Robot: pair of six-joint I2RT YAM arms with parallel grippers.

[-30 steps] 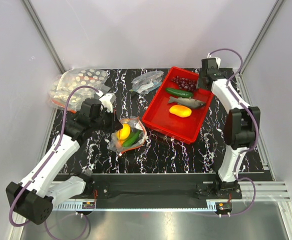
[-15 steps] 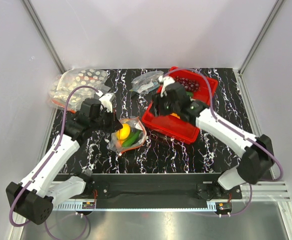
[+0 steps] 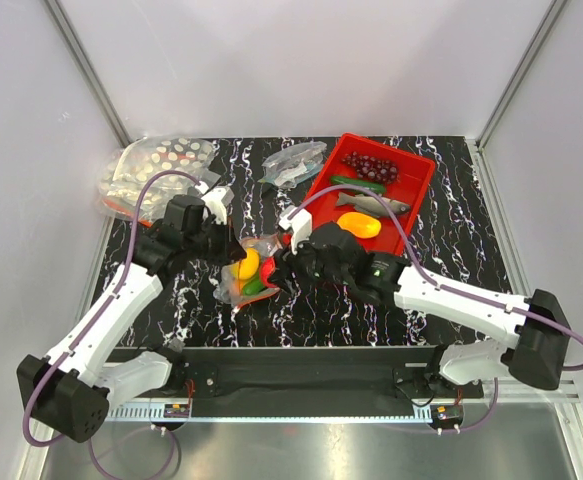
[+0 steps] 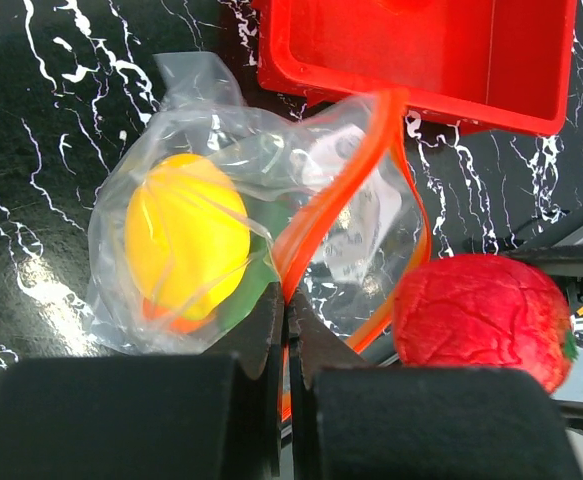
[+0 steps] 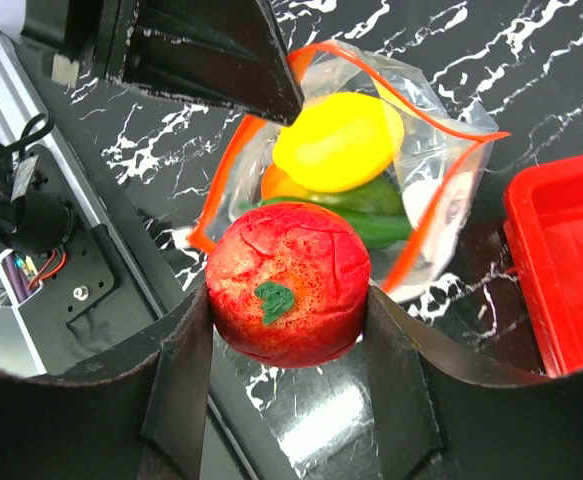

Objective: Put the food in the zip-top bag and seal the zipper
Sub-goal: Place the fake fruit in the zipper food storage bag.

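— Black marbled table (image 3: pixel 451 255) is seen beneath both arms; what is laid on it?

— A red tray (image 3: pixel 416 185) is set at the far right. The zip-top bag (image 3: pixel 256 262) is found just beside its near-left corner, mouth open.

— And the grippers?

— The left gripper (image 4: pixel 284 300) is pressed together on the orange zipper (image 4: pixel 316 205). The red piece (image 5: pixel 289 282) is pinched by the right gripper (image 5: pixel 289 320) near the bag's mouth. A yellow lemon (image 5: pixel 336 140) and a green cucumber (image 5: pixel 371 215) are seen inside.
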